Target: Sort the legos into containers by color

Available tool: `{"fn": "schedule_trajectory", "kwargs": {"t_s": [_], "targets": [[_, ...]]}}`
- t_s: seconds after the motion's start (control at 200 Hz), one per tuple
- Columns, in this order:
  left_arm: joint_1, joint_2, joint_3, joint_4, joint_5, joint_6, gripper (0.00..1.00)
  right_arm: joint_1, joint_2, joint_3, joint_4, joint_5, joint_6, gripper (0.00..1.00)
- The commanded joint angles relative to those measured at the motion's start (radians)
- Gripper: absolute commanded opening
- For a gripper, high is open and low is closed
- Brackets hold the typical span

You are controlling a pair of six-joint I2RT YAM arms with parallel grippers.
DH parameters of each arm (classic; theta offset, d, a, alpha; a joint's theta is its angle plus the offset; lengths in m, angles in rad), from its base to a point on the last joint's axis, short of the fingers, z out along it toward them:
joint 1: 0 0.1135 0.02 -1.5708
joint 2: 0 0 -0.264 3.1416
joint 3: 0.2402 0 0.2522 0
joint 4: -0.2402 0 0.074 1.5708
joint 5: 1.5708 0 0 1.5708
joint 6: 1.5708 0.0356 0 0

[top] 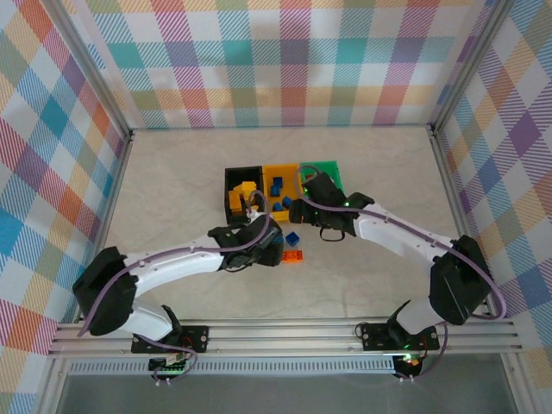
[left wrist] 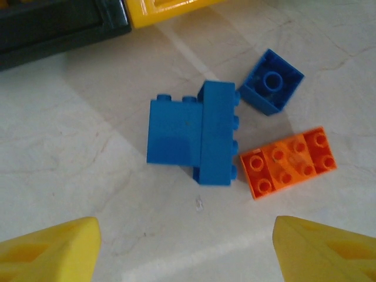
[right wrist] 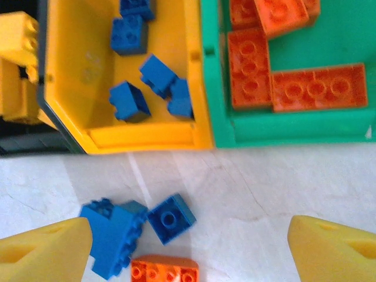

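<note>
Three containers stand side by side: black (top: 233, 177) with yellow legos (right wrist: 17, 41), yellow-orange (right wrist: 141, 138) with blue legos (right wrist: 129, 100), green (right wrist: 282, 129) with orange legos (right wrist: 249, 67). On the table in front of them lie a joined pair of blue bricks (left wrist: 191, 132), a small blue brick (left wrist: 271, 81) turned studs down, and an orange brick (left wrist: 289, 161). My left gripper (left wrist: 187, 252) hovers open just short of the blue pair, nothing between its fingers. My right gripper (right wrist: 188, 252) is open over the bare table before the yellow-orange and green bins, holding nothing.
Both arms converge at the middle of the table, wrists close together near the loose bricks (top: 293, 246). Metal frame rails (top: 121, 172) and checked walls bound the table on three sides. Bare tabletop (top: 172, 190) stretches left of the bins and to their right.
</note>
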Motion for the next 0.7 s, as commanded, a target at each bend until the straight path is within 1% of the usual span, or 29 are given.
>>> {"fn": "schedule_trajectory", "kwargs": {"t_s": [0.0,0.08,0.24,0.36,0.505,0.57,0.695], "targets": [[0.014,0.072,0.054,0.019,-0.064,0.055,0.77,0.002,-0.061,-0.056,0.012,-0.012,0.029,0.87],[0.032,0.127,0.073,0.039,-0.047,0.061,0.76,0.002,-0.083,-0.084,0.022,-0.016,0.031,0.87],[0.073,0.207,0.081,0.045,-0.071,0.055,0.75,0.002,-0.103,-0.108,0.019,-0.024,0.026,0.87],[0.106,0.204,0.039,0.023,-0.083,0.013,0.68,0.002,-0.115,-0.131,0.014,-0.038,0.043,0.87],[0.108,0.097,-0.065,0.019,-0.082,-0.017,0.66,0.015,-0.102,-0.176,-0.006,-0.038,0.063,0.87],[0.108,0.024,-0.104,0.013,-0.062,-0.031,0.7,0.029,-0.076,-0.195,0.003,-0.046,0.054,0.88],[0.102,-0.125,-0.141,0.009,0.024,-0.062,0.82,0.098,-0.013,-0.193,0.077,-0.092,-0.017,0.9]]}}
